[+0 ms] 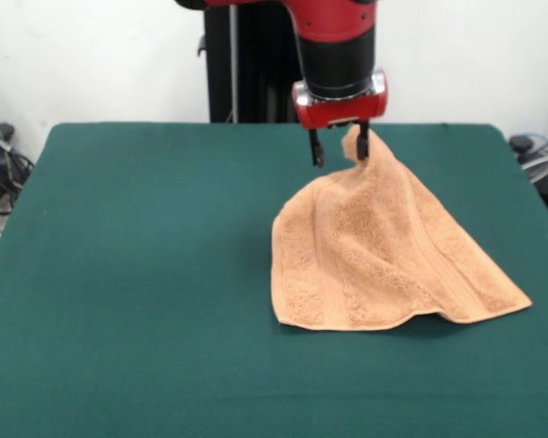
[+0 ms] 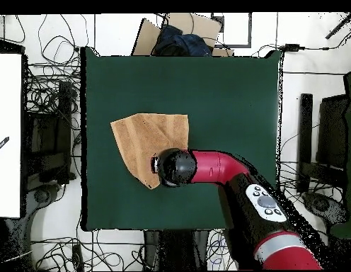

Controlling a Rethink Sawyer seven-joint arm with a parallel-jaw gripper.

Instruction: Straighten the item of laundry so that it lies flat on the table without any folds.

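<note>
The item of laundry (image 1: 384, 255), a peach-tan terry towel, stands in a tent shape right of the centre of the green table (image 1: 119, 274) in the front view. Its lower edges rest on the cloth, and its peak rises to my gripper (image 1: 339, 146). The two dark fingers stand apart, so the gripper is open, and the towel's raised corner lies against the inner side of the finger on the right in the front view. From above, the towel (image 2: 146, 138) spreads left of the arm's black wrist (image 2: 173, 168), which hides the fingers. The table (image 2: 228, 92) reaches well beyond the towel.
Cables and dark equipment (image 1: 0, 169) lie off the table's left side, and more cables (image 1: 534, 151) lie off its right. In the overhead view a cardboard box (image 2: 175, 32) sits beyond the table's top edge and a white surface (image 2: 8, 134) stands at the left.
</note>
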